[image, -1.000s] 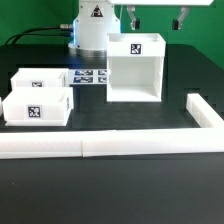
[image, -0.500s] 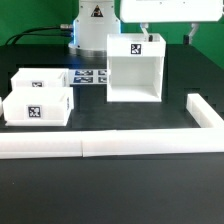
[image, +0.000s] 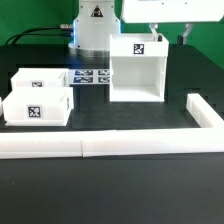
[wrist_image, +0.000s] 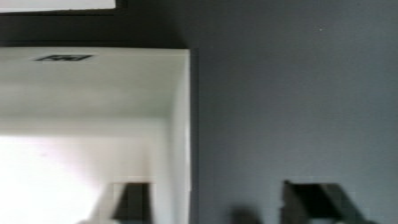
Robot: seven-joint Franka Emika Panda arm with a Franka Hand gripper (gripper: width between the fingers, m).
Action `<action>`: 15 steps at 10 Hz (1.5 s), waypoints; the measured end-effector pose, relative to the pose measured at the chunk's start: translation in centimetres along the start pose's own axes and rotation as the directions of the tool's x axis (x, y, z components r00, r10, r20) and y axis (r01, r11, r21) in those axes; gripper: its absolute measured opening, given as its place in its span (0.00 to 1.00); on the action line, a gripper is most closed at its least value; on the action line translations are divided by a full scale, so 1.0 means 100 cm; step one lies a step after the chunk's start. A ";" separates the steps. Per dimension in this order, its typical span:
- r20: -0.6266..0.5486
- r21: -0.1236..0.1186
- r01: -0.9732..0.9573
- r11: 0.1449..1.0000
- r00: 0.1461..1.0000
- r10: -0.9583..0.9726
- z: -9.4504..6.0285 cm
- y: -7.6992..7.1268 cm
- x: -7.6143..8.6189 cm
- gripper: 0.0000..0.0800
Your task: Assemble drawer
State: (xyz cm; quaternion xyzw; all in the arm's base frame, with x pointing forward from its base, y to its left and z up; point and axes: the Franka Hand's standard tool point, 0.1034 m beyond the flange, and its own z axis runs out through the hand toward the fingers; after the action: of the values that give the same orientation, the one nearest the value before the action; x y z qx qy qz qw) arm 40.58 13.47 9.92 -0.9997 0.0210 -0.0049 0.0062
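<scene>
Grasping the drawer case (image: 135, 80) is judged not yet in hand; the gripper (image: 168, 37) is closing, empty, above its wall; lowering, then closing, is needed.

Raised exterior camera faces across the black tabletop (image: 120, 190); the wrist camera looks down, very close — both catch the white open-fronted box (image: 137, 72) (wrist_image: 98, 110).

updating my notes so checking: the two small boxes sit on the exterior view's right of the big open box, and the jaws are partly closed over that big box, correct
Not quite. The exterior view shows the two small boxes on its left of the big open box, not its right. The rest holds: the jaws are partly closed over that big box, as the wrist view also shows.
</scene>
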 end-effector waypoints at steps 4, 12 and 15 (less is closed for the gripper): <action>0.000 0.000 0.000 1.000 1.000 0.000 0.000 0.000 0.000 0.05; -0.030 0.019 0.108 0.994 0.994 -0.107 0.000 0.010 0.059 0.05; -0.062 0.028 0.116 0.993 0.992 -0.114 0.000 0.014 0.107 0.05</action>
State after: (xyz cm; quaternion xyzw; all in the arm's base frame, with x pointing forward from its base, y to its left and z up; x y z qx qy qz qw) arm 51.18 11.64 10.04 -0.9985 -0.0364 -0.0360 0.0208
